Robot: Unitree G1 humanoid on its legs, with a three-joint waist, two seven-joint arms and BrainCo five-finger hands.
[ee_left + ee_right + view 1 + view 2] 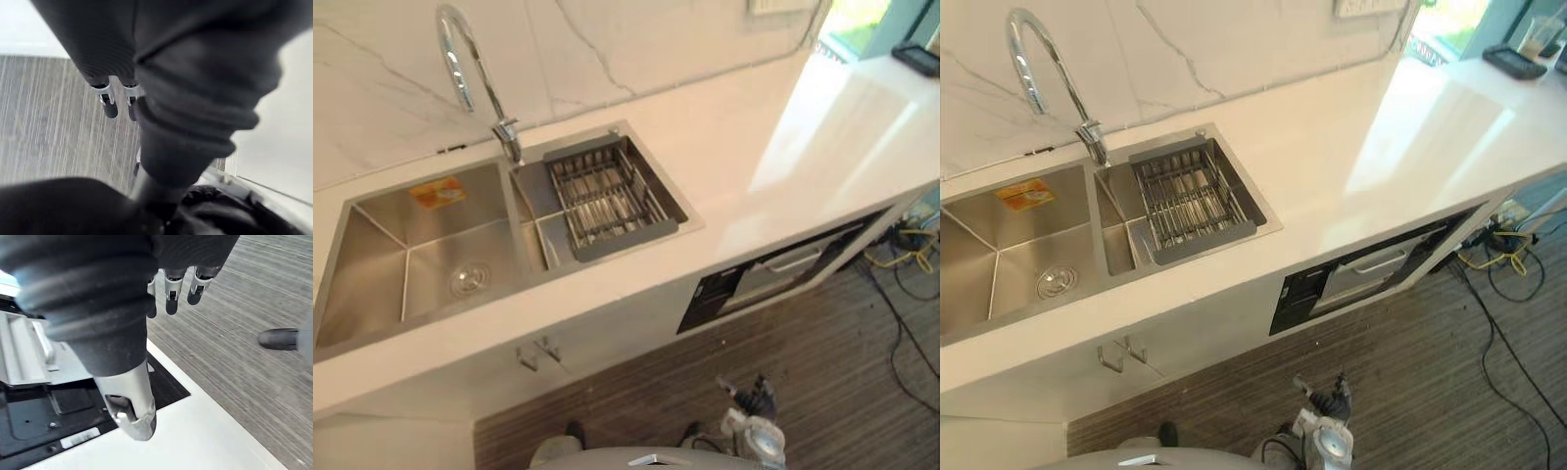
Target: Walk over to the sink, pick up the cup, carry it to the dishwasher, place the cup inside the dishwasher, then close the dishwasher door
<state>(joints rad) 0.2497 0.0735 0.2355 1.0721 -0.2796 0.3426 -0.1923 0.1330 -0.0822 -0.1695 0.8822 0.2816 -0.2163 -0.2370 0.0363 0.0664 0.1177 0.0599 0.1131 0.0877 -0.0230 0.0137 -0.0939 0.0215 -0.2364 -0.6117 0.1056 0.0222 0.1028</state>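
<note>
Listed: sink (411,255) set in bench (754,166), wire rack (607,196) laid in its R bowl; what looks like a clear cup (1540,34) is seen at bench's far R end. L robot hand (107,95) & R robot hand (171,289) are hung over floor (803,372), fingers straight, nothing gripped. Dishwasher (773,269) is fitted under bench.

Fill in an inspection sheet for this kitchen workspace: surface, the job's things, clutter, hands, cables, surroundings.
Surface: glossy white counter.
Job's things: sink with two basins, holding no cup; what looks like a clear cup at the counter's far right end; dishwasher under the counter, right of the sink.
Clutter: wire rack in the right basin; orange sticker in the left basin; dark flat object beside the cup.
Hands: left hand and right hand hang above the floor, fingers relaxed, holding nothing.
Cables: yellow cables on the floor past the dishwasher.
Surroundings: tap, veined wall, striped floor.
</note>
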